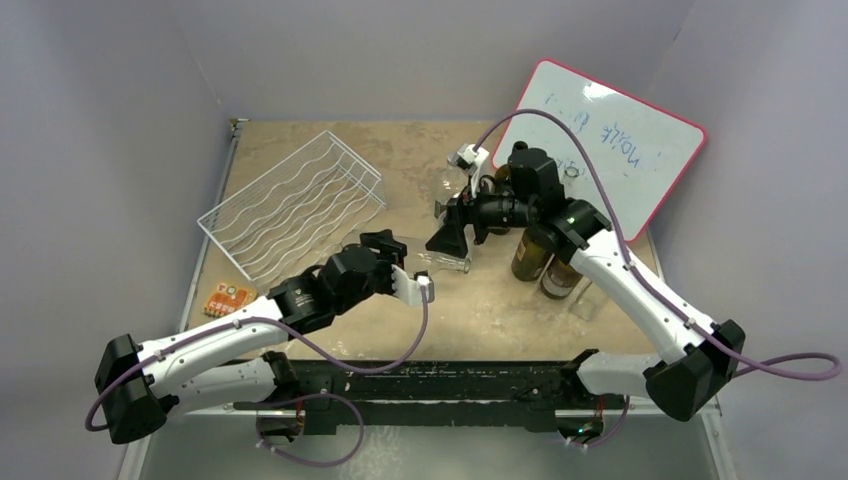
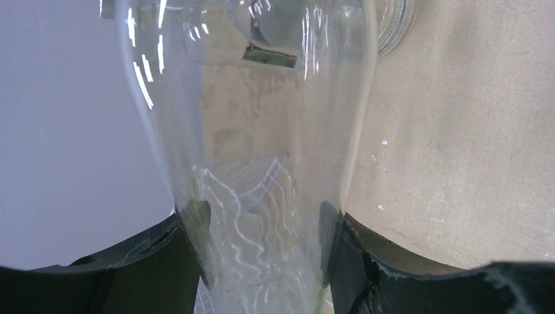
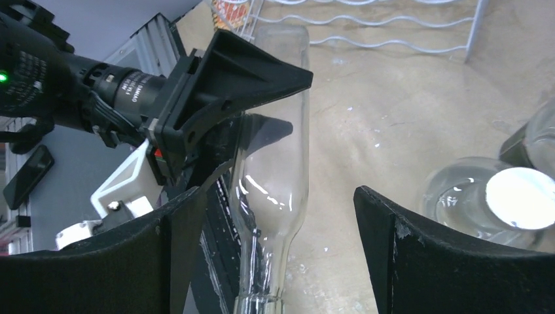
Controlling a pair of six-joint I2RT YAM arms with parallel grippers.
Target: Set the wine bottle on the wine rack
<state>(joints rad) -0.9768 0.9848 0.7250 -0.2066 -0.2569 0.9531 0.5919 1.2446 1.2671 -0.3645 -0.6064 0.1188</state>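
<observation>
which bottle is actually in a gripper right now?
The clear glass bottle, clamped sideways in the left gripper. The two brown bottles stand upright by the right arm, with no gripper on them.

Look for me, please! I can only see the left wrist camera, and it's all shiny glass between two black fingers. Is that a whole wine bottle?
Observer: Yes. The right wrist view shows the left gripper clamped on the wide body of a clear wine bottle, with its neck towards the right arm.
Operator: Where's my other arm?
Observer: The right gripper sits by the bottle's neck end, fingers open, gripping nothing.
Operator: And the rack?
Observer: In the top view the white wine rack lies behind and left of your left gripper, with no bottle on it.
</observation>
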